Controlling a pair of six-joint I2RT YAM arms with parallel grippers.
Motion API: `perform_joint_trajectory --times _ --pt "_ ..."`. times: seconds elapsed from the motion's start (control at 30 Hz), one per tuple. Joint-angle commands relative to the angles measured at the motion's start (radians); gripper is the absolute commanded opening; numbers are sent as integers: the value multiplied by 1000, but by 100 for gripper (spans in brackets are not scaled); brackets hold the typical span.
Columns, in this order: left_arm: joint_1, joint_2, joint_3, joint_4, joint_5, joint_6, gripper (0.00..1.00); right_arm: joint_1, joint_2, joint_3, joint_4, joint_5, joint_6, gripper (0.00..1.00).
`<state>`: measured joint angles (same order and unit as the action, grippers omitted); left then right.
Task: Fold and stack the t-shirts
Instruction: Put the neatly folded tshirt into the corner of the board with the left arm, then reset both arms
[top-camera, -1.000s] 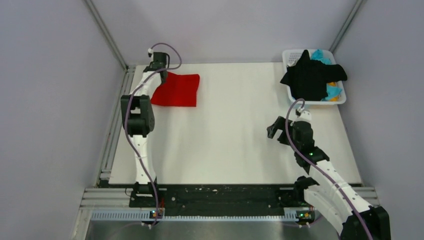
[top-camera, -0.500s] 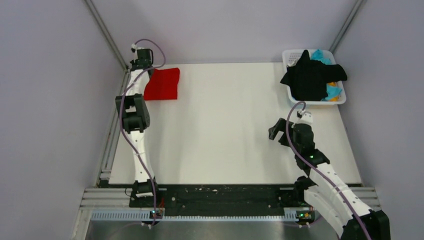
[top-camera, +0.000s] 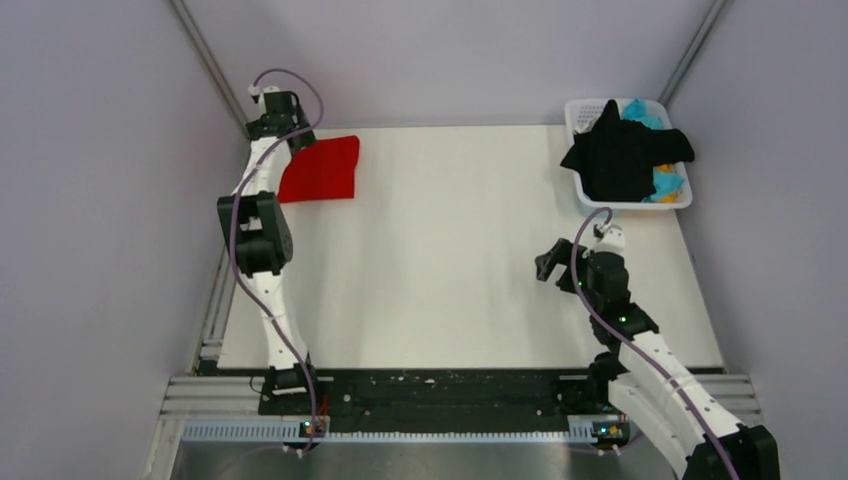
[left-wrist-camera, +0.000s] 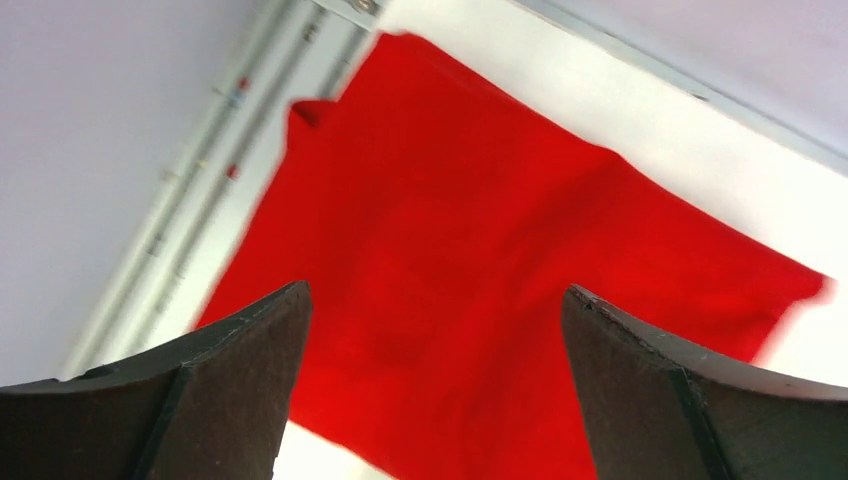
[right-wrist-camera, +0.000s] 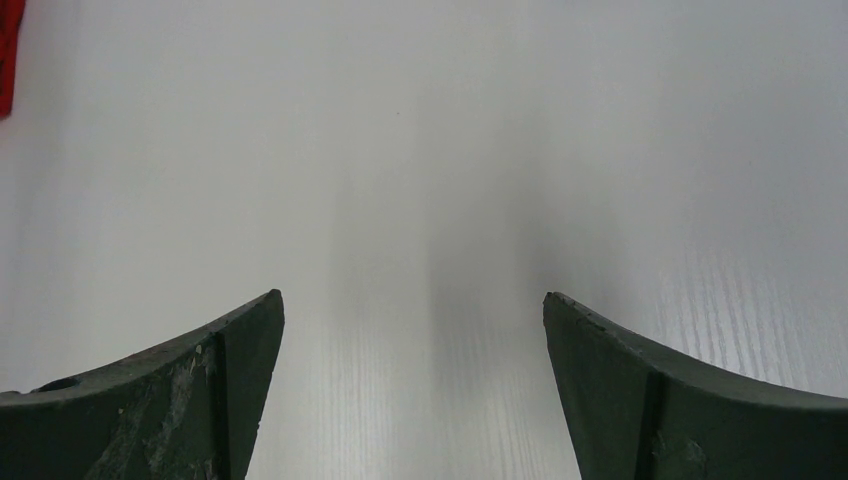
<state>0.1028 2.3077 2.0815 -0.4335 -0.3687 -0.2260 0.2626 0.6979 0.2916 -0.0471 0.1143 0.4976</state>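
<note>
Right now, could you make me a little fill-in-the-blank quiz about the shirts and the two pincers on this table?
1. The folded shirt at the far left corner of the table is ____.
2. The draped shirt hanging over the white basket is ____.
3. The left pincer, near the folded shirt, has its jaws ____.
4. The right pincer hangs over bare table and holds ____.

Missing words: red; black; open; nothing.

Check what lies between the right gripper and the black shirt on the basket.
Nothing visible blocks it: only bare white table lies between the open right gripper and the black cloth t-shirt draped over the white plastic basket's left rim.
</note>
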Motion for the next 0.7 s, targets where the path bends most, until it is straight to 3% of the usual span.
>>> perform_joint_trajectory --times 0.0,0.1,0.33,0.43,0.57,0.67 --pt "-22 -212 -135 60 240 -242 98 0 -41 -15 66 -13 -2 99" --pt "-64 -324 -318 156 337 -323 98 0 -58 -33 72 -7 9 99" --pt "-283 -636 -713 179 282 -337 99 0 -76 -32 78 -77 -1 99" --pt "-364 -831 -936 238 285 -381 99 -1 -81 -39 90 -110 -5 99" --pt "-522 -1084 -1235 304 189 -400 99 0 -94 -69 130 -146 -1 99" --pt "-562 -1256 -1394 324 190 -427 99 1 -112 -75 112 -137 14 99"
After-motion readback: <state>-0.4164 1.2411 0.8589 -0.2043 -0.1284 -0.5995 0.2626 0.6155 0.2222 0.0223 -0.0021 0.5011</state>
